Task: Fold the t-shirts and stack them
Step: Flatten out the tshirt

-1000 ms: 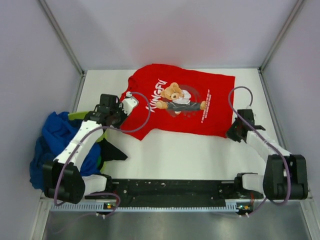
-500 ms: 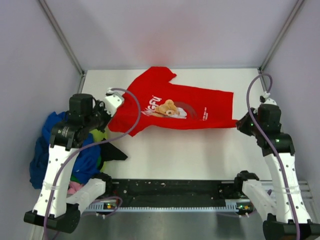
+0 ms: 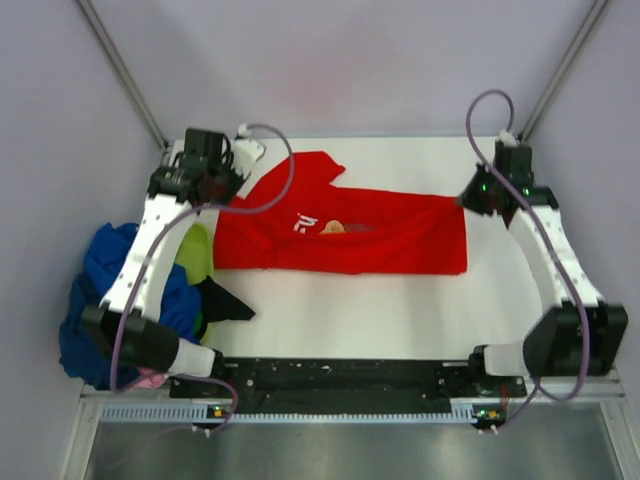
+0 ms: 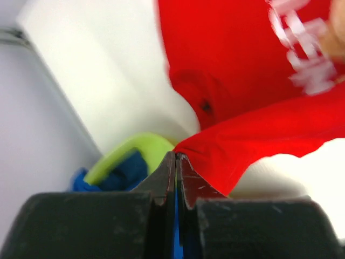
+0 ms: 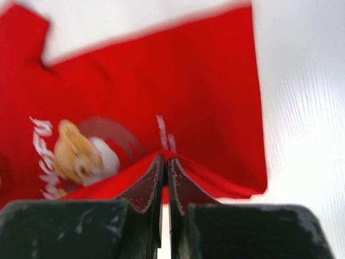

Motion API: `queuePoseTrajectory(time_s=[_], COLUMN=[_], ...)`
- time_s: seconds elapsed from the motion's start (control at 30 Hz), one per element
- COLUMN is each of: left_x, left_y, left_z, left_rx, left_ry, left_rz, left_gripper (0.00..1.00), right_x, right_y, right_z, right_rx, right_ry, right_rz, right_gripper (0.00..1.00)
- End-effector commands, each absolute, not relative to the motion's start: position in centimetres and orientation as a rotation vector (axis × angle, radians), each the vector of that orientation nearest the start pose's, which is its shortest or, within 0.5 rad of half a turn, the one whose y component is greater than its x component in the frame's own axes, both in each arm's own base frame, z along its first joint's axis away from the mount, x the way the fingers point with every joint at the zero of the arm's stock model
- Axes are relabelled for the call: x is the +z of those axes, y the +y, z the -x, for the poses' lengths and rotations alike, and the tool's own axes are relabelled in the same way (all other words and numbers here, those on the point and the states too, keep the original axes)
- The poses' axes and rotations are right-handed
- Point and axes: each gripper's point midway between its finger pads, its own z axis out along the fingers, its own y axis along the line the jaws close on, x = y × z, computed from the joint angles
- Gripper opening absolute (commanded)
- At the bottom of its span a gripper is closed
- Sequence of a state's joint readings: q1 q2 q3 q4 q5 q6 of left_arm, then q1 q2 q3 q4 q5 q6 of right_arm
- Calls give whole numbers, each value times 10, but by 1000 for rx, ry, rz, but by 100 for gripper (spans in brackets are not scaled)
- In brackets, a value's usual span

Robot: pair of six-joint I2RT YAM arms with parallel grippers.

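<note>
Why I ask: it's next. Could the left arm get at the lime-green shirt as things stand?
Probably not yet: the left gripper is shut on the red t-shirt; the lime-green shirt itself lies partly covered nearby.

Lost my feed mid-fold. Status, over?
Both shut on cloth: left gripper, right gripper, pinching red shirt edge. Shirt doubled over, print half hidden. Spare pile close at left, not on it.

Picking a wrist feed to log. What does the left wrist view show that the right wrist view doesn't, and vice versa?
Only the left wrist view: a lime-green t-shirt and a blue t-shirt beside it. Only the right wrist view: the bear's face, whole. Both: the red t-shirt, pinched by the shut left end effector in one, the shut right end effector in the other.
</note>
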State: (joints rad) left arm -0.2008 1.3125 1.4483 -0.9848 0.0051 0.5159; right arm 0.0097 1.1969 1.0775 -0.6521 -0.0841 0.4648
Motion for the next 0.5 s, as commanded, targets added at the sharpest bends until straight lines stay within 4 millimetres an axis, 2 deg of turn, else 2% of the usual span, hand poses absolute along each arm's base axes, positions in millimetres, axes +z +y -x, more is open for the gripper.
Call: queuePoseTrajectory(time_s=[0.0, 0.03, 0.07, 0.1, 0.17, 0.23, 0.27, 0.33, 0.4, 0.43, 0.47], left_x=[412, 451, 482, 520, 573, 606, 614, 618, 604, 578, 561], left_y=[-33, -29, -22, -17, -12, -12, -14, -17, -23, -30, -35], left_z=[-445, -458, -466, -466, -459, -442, -436, -422, -415, -419, -416], left_rx=[369, 398, 438, 459, 479, 481, 480, 470, 447, 427, 408], left_ry=[1833, 1747, 1678, 1582, 1423, 1307, 1279, 1272, 1298, 1348, 1379], left_rz=[-472, -407, -337, -283, -225, -221, -237, -278, -340, -401, -449], left_gripper=[0, 0, 0, 0, 0, 0, 0, 0, 0, 0, 0], right_x=[341, 378, 398, 433, 496, 531, 537, 537, 518, 500, 489], right_y=[36, 24, 22, 21, 14, 4, -1, -6, -3, -1, 1], right_z=[-470, -484, -492, -496, -485, -466, -457, -439, -425, -420, -406], right_rx=[380, 360, 354, 350, 326, 281, 259, 236, 231, 229, 227], right_ry=[1889, 1822, 1805, 1744, 1606, 1523, 1507, 1506, 1553, 1593, 1616], right_rz=[-328, -316, -298, -268, -232, -228, -231, -238, -215, -203, -190], right_gripper=[0, 0, 0, 0, 0, 0, 0, 0, 0, 0, 0])
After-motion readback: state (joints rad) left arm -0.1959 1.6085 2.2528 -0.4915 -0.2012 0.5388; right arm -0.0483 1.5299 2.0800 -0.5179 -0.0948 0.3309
